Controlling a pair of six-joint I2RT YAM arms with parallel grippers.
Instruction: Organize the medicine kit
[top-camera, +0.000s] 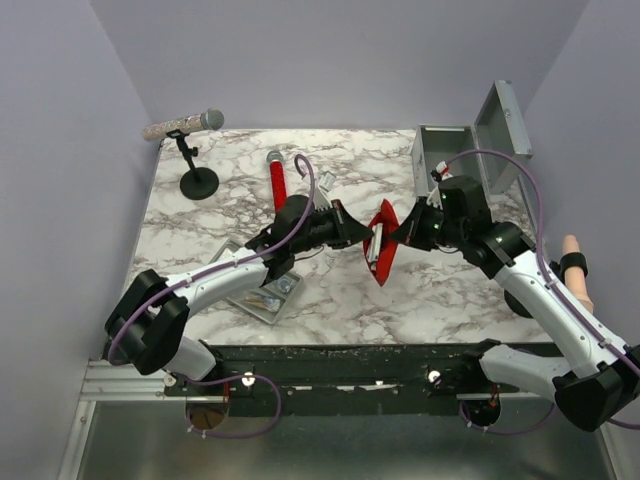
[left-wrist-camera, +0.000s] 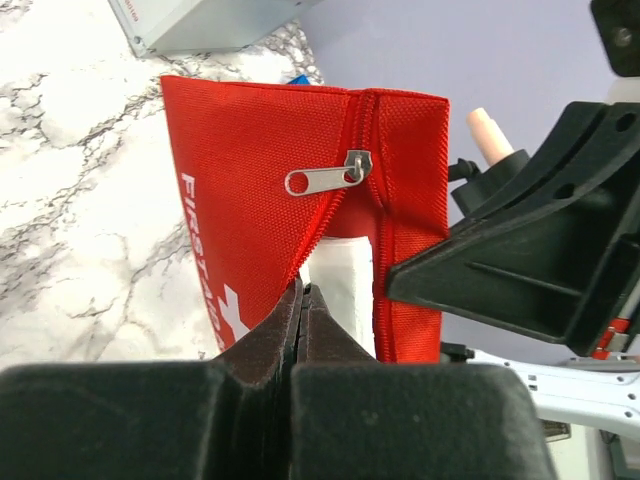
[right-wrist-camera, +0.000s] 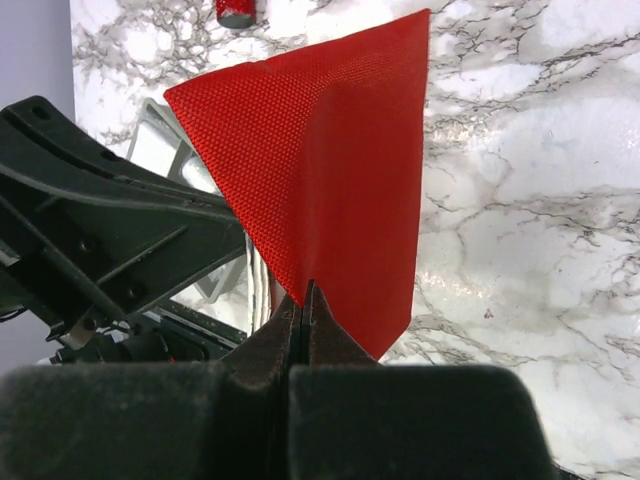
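Observation:
A red zippered first-aid pouch (top-camera: 381, 255) hangs above the middle of the marble table, stretched between both grippers. My left gripper (top-camera: 365, 236) is shut on the pouch's left edge (left-wrist-camera: 260, 150), just below the silver zipper pull (left-wrist-camera: 325, 178). White contents (left-wrist-camera: 340, 290) show through the part-open zip. My right gripper (top-camera: 394, 237) is shut on the opposite side of the pouch (right-wrist-camera: 320, 150). The medicine kit (top-camera: 440, 160), a grey metal box, stands at the back right with its lid raised. Its corner (left-wrist-camera: 200, 20) shows in the left wrist view.
A shallow grey tray (top-camera: 262, 290) with small items lies under the left arm. A red tube (top-camera: 278, 185) lies at the back centre. A microphone on a black stand (top-camera: 198, 180) stands back left. A peach-coloured object with a black band (top-camera: 572, 265) sits at the right edge.

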